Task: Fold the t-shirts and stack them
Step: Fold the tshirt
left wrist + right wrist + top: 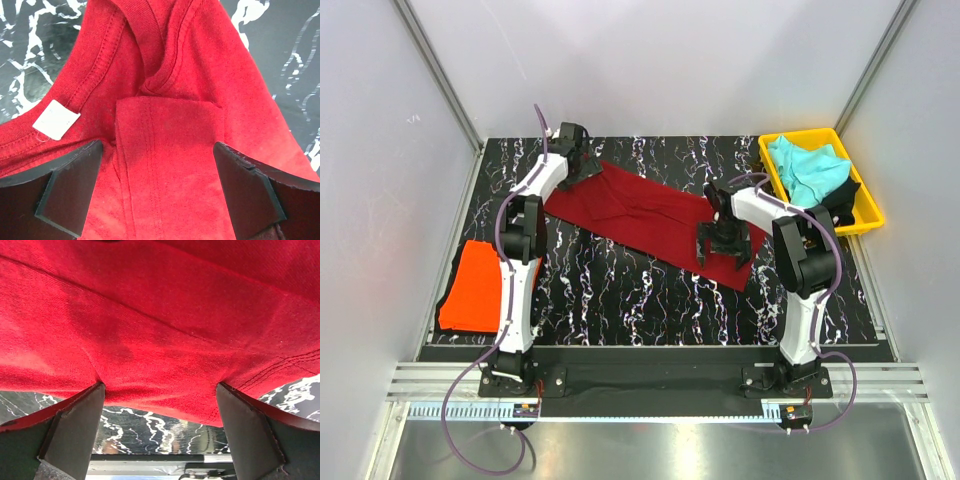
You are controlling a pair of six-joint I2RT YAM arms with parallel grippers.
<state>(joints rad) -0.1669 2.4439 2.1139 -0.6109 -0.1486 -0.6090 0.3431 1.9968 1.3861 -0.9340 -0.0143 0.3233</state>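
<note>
dark red t-shirt lies spread on a slant across the middle of the black marbled table, running from far left to near right.

left gripper: at the shirt's far-left end, over the collar. wrist view shows its fingers spread wide, nothing pinched. a folded flap of red cloth lies flat between them. the ribbed collar curves just beyond the tips. the small white label sits just past the left-hand finger.

right gripper: at the shirt's near-right end, down at the cloth. wrist view shows its fingers also wide apart, not clamped. red cloth fills the space between and above them. the cloth edge falls between the tips, with a stitched hem near the right-hand finger. bare table shows below that edge.

orange t-shirt: flat at the left edge of the table, beside the left arm, well apart from the red one.

yellow tray: far right corner. a crumpled turquoise t-shirt lies in it, with black cloth partly under it.
</note>
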